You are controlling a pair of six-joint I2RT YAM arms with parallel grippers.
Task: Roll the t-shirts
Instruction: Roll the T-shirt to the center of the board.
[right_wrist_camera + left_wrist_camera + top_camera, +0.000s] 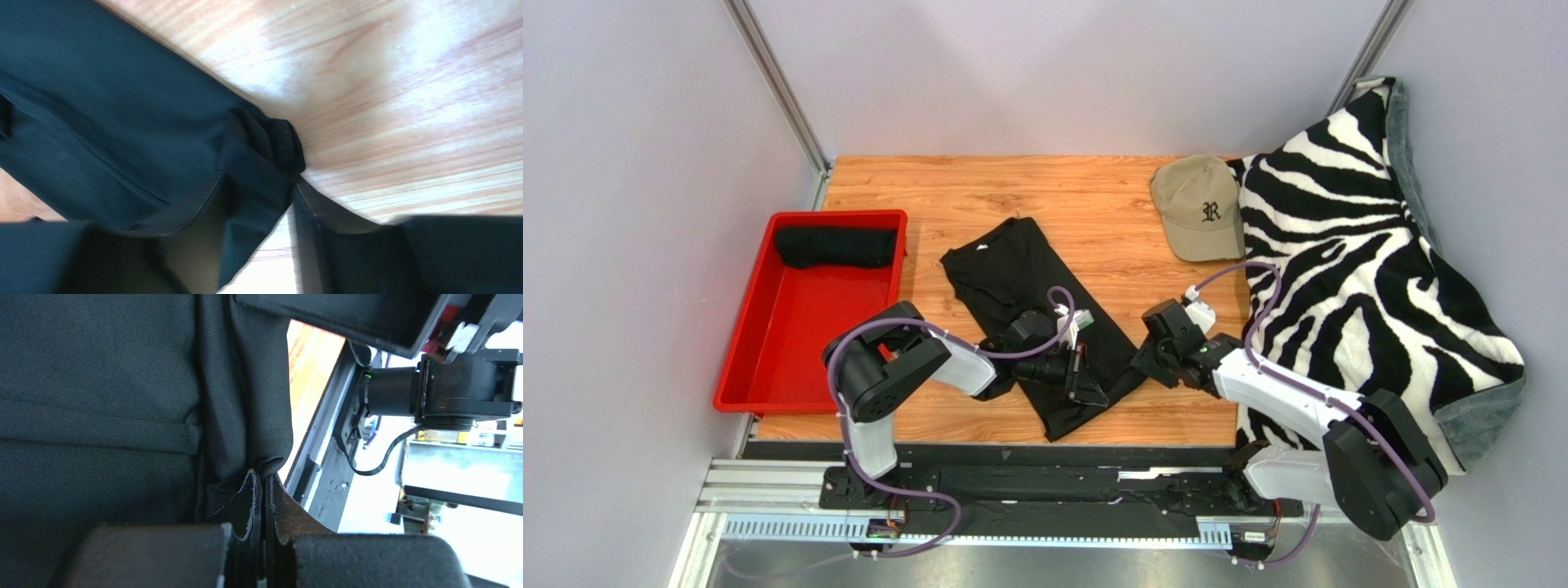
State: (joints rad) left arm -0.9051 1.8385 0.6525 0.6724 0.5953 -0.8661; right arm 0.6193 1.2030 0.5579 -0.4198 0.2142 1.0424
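The flat t-shirt (1014, 276) lies mid-surface (928, 190). Left of it sits the tray (799, 337), with a rolled t-shirt (836, 248) in its far end. Behind and right of the flat t-shirt lies the cap (1198, 206), and farther right the blanket (1357, 282).

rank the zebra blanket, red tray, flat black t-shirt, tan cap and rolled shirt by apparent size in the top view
1. zebra blanket
2. red tray and flat black t-shirt: too close to rank, and the shirt is partly covered
3. tan cap
4. rolled shirt, lying in the tray
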